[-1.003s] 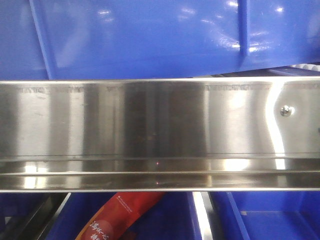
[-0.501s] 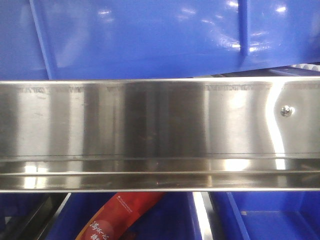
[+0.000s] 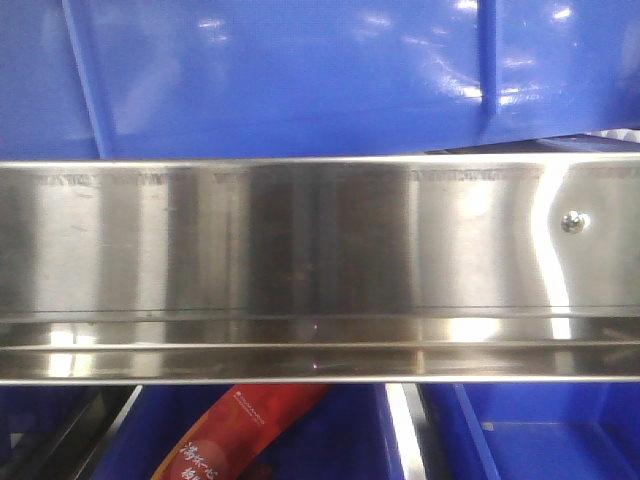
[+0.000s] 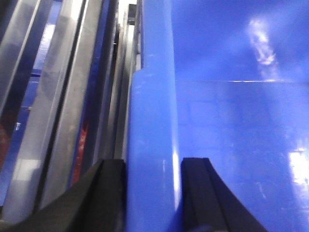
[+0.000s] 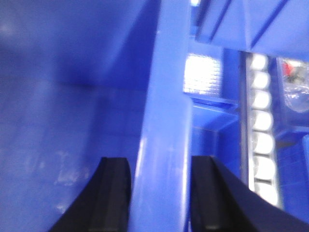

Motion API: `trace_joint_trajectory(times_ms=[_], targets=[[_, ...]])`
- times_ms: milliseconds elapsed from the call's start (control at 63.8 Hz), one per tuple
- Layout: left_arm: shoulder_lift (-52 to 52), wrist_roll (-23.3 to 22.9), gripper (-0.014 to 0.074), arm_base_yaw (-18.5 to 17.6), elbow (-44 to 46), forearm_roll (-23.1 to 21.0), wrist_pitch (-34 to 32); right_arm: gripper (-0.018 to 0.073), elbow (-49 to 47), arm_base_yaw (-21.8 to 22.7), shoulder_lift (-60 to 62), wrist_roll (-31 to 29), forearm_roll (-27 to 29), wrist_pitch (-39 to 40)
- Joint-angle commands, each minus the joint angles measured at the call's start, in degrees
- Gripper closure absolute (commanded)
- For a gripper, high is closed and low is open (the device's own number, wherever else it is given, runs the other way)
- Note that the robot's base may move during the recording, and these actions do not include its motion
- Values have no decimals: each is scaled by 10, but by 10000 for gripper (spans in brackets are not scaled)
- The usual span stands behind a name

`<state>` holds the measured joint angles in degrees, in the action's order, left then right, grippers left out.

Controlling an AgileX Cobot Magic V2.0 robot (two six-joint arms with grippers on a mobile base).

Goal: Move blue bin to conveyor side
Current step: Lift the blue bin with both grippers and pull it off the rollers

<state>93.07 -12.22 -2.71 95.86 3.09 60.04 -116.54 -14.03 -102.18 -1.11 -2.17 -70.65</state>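
The blue bin fills the top of the front view, its smooth wall and two vertical ribs above the steel rail. In the left wrist view my left gripper is shut on the bin's thick rim, one black finger outside the wall and one inside. In the right wrist view my right gripper is shut on the opposite rim in the same way. No dark-grey belt with a red frame shows clearly. Only blurred grey bands and a thin red strip lie left of the bin.
A shiny stainless-steel rail crosses the front view. Below it are smaller blue bins and a red packet. The right wrist view shows a row of white rollers, more blue bins and a clear bag at the right.
The blue bin's wall has shifted very slightly to the right in the front view. The rail and the lower bins have not moved.
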Motion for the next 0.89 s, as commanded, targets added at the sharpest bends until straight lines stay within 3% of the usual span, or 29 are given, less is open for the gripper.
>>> trace_joint_trajectory(times_ms=[0, 235, 454, 737, 878], targets=[[-2, -5, 613, 2, 4, 1, -2, 629, -4, 2, 2, -6, -16, 7], [-2, -5, 613, -1, 5, -2, -4, 631, -5, 2, 3, -6, -20, 7], [-5, -6, 615, -33, 53, 4, 10, 634, -17, 4, 25, -6, -20, 7], [-6, -20, 615, -46, 174, 4, 63, 643, -17, 66, 83, -6, 41, 7], [-6, -20, 615, -46, 224, 4, 87, 643, -17, 86, 105, -6, 44, 7]])
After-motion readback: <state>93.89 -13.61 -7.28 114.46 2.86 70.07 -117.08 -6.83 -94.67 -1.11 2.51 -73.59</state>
